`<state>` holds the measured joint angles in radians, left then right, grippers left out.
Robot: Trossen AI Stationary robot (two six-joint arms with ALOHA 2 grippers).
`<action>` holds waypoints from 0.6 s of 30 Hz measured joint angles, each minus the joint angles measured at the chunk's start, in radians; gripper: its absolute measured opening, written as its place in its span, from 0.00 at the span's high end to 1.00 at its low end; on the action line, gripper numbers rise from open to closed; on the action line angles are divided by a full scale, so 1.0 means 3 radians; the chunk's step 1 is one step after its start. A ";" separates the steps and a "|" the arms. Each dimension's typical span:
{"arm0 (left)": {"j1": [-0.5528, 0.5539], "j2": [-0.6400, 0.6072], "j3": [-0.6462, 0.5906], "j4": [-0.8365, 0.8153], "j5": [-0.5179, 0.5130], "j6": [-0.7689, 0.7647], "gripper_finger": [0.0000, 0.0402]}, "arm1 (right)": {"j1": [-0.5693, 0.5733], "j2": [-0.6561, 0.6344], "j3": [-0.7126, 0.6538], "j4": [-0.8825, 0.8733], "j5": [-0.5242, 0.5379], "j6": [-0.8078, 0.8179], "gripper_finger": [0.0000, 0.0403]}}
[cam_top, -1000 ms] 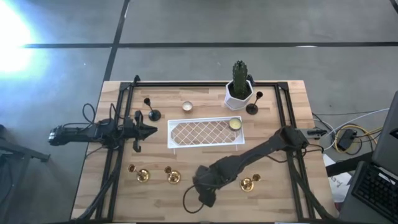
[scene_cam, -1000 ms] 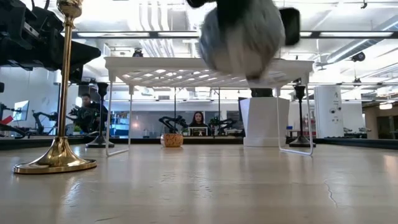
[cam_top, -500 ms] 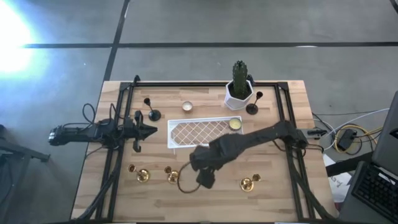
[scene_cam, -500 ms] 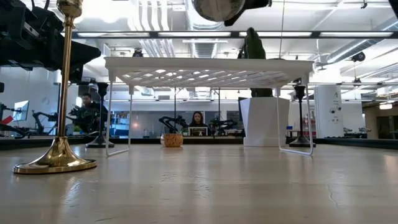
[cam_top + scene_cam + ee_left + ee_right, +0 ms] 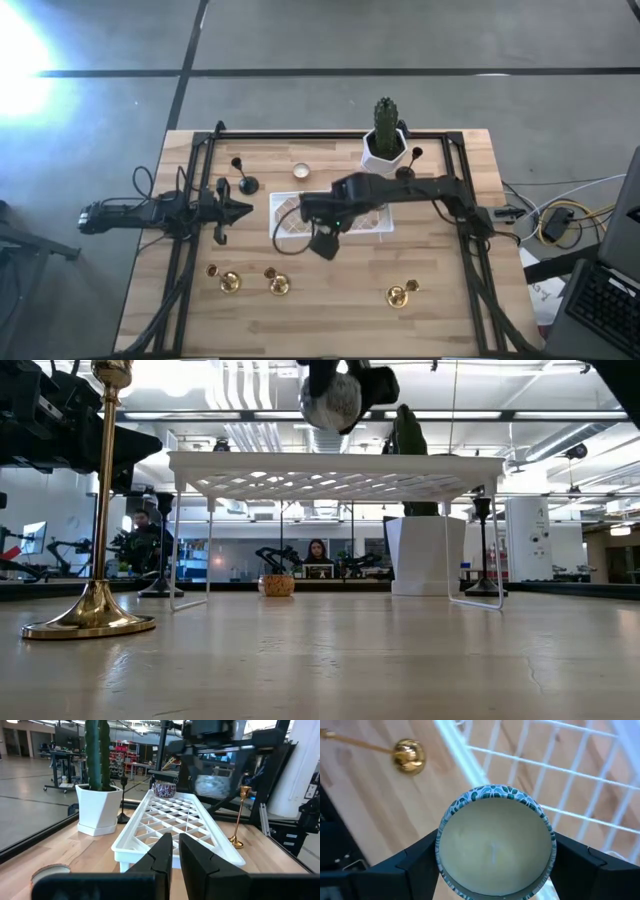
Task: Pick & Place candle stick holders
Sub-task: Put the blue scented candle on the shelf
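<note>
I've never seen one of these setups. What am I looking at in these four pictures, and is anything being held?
It is a robot with two dark arms at a wooden table, each ending in a two-finger gripper. One picture looks straight down, one looks level across the tabletop, and two come from cameras on the wrists. On the table stand a white wire rack, a potted cactus, a tealight, three gold holders and two black holders. The right gripper hangs above the rack's front edge, closed on a candle tin. The left gripper waits shut at the table's left side, holding nothing.
</note>
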<state>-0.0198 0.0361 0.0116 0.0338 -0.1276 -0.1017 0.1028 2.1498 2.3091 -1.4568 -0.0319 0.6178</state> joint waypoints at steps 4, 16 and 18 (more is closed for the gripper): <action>0.0000 0.0000 -0.0001 0.0000 0.0000 0.0000 0.91 | -0.0114 0.0000 -0.0029 -0.0019 0.0004 -0.0079 0.28; -0.0001 0.0000 0.0000 0.0000 0.0000 0.0000 0.91 | -0.0186 0.0003 -0.0395 -0.0016 0.0133 -0.0092 0.28; 0.0000 0.0000 0.0000 0.0000 -0.0001 0.0000 0.91 | -0.0184 0.0002 -0.0423 -0.0007 0.0178 -0.0091 0.28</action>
<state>-0.0197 0.0361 0.0116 0.0338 -0.1279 -0.1017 0.0475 2.1504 2.1821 -1.4588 0.0214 0.5904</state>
